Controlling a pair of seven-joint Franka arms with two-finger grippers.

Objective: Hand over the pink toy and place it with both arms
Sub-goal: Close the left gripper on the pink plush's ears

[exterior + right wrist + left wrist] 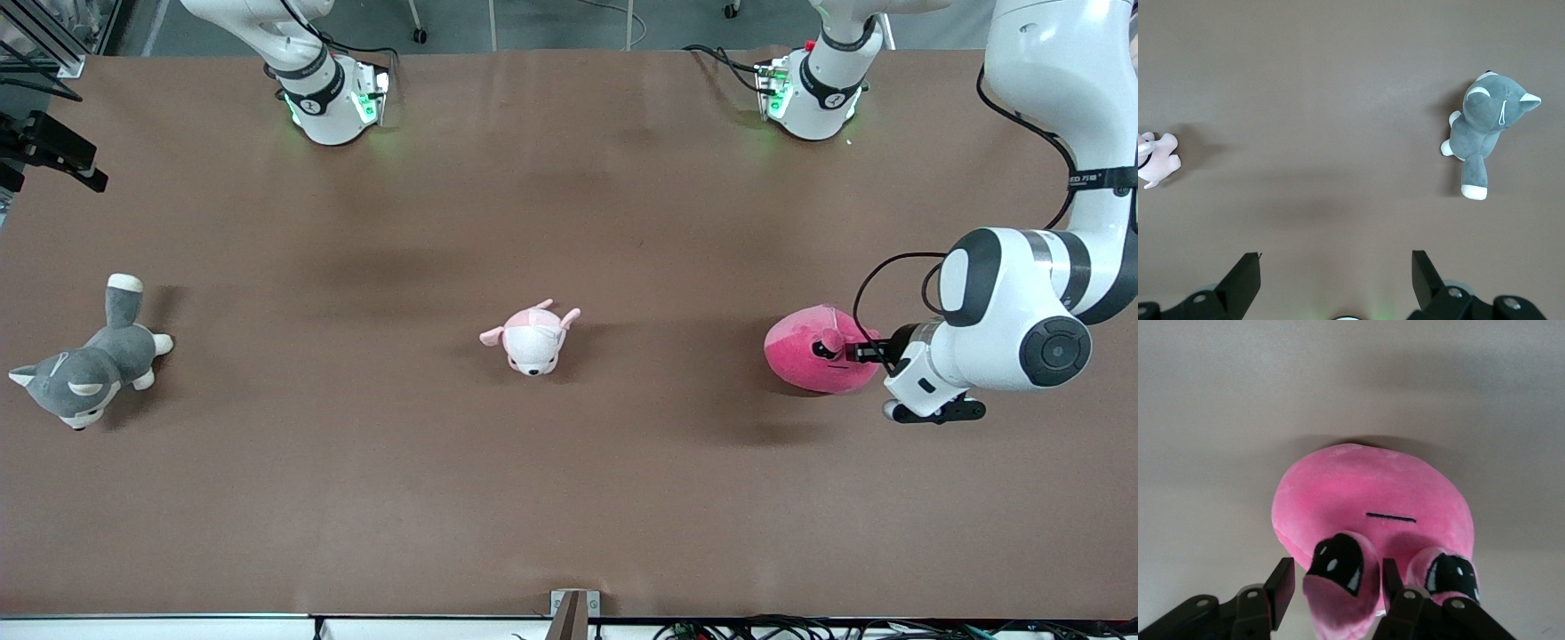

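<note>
Front view: pink toy [813, 354], a round plush blob, lies on the brown desk [569, 498] toward the left arm's end, w/ the left gripper [852, 352] at its side. Left wrist view adds detail: fingers [1280, 589] straddle one eye bump, a small gap showing on one side, not yet clamped; thin dark mouth line visible. Right wrist view: right gripper [1336, 280] hangs high over bare desk, fingers wide apart, arm waiting. Pale pink-and-white plush [533, 338] sits mid-desk; grey-and-white dog plush [84, 369] near the right arm's end. Wide open desk btw. all three toys.
</note>
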